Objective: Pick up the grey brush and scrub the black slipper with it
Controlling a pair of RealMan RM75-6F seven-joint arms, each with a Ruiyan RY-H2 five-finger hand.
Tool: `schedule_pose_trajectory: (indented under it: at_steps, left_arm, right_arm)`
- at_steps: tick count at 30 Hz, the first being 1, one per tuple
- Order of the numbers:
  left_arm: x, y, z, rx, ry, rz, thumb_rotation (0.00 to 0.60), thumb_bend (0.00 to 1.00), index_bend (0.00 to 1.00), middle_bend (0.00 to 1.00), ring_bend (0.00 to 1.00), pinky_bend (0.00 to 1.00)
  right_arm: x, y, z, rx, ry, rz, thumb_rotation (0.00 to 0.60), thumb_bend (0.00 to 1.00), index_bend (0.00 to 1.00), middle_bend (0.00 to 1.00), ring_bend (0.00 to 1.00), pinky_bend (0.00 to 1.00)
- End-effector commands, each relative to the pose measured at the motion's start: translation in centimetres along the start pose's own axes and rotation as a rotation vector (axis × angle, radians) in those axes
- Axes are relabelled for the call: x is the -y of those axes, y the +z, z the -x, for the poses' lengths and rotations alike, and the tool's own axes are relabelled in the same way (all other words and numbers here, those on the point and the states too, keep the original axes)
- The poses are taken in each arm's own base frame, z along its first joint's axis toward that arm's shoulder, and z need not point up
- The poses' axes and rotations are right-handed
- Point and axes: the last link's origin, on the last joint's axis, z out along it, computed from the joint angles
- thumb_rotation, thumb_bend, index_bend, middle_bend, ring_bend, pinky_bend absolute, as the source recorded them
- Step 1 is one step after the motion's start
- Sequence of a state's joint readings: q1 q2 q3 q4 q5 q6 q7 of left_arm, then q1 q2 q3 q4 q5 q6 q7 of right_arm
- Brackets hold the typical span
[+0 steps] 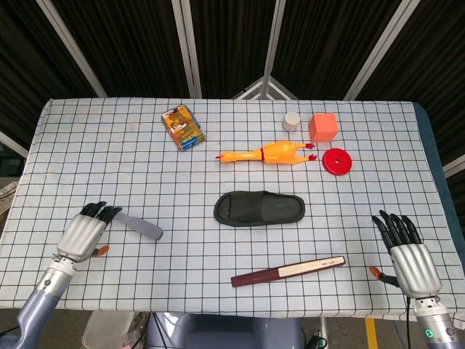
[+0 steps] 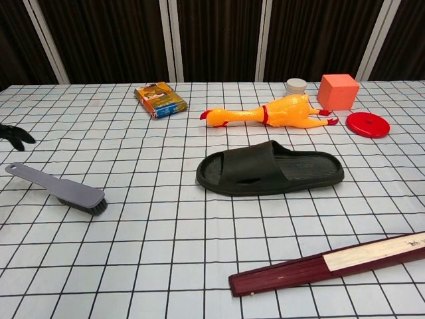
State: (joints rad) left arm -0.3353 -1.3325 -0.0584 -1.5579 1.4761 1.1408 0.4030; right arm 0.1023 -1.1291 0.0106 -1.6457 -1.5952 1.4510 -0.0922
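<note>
The grey brush (image 1: 142, 226) lies flat on the checked cloth at the left, bristles down, handle pointing left; the chest view shows the brush (image 2: 66, 190) too. My left hand (image 1: 86, 231) hovers over the handle end with fingers extended, holding nothing; only its dark fingertips (image 2: 16, 135) show at the chest view's left edge. The black slipper (image 1: 259, 209) rests mid-table, seen closer as the slipper (image 2: 271, 169) in the chest view. My right hand (image 1: 407, 251) stays open, palm down, at the table's front right corner, far from both.
A dark red folded fan (image 1: 288, 271) lies in front of the slipper. Behind it are a yellow rubber chicken (image 1: 265, 154), a red disc (image 1: 337, 161), an orange cube (image 1: 323, 127) and a small white jar (image 1: 291, 120). A colourful packet (image 1: 182, 128) sits at back left.
</note>
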Motion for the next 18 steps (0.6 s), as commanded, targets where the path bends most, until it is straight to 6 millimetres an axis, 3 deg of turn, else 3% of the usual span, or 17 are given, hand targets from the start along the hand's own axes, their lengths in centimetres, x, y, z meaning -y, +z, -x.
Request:
schedule_pose_trajectory:
  at_steps: [1,10,18]
  left_arm:
    - [-2.3,2.3,1.2,0.021,0.05,0.056,0.6,0.11,0.18,0.23,0.15,0.19]
    - [-6.1,4.1,2.9,0.024,0.057,0.16,0.6,0.2,0.26,0.32,0.22,0.22]
    - [-7.3,5.0,2.8,-0.001,0.048,0.177,0.6,0.22,0.3,0.34,0.25,0.23]
  right_arm:
    - [0.0,0.0,0.1,0.009,0.0,-0.001,0.6,0.21,0.0,0.0,0.0,0.0]
    - [-0.3,-0.3,-0.3,0.006,0.014,0.003,0.6,0.21,0.0,0.0,0.0,0.0]
    - [-0.4,-0.5,-0.6,0.001,0.017,0.006,0.6,0.21,0.0,0.0,0.0,0.0]
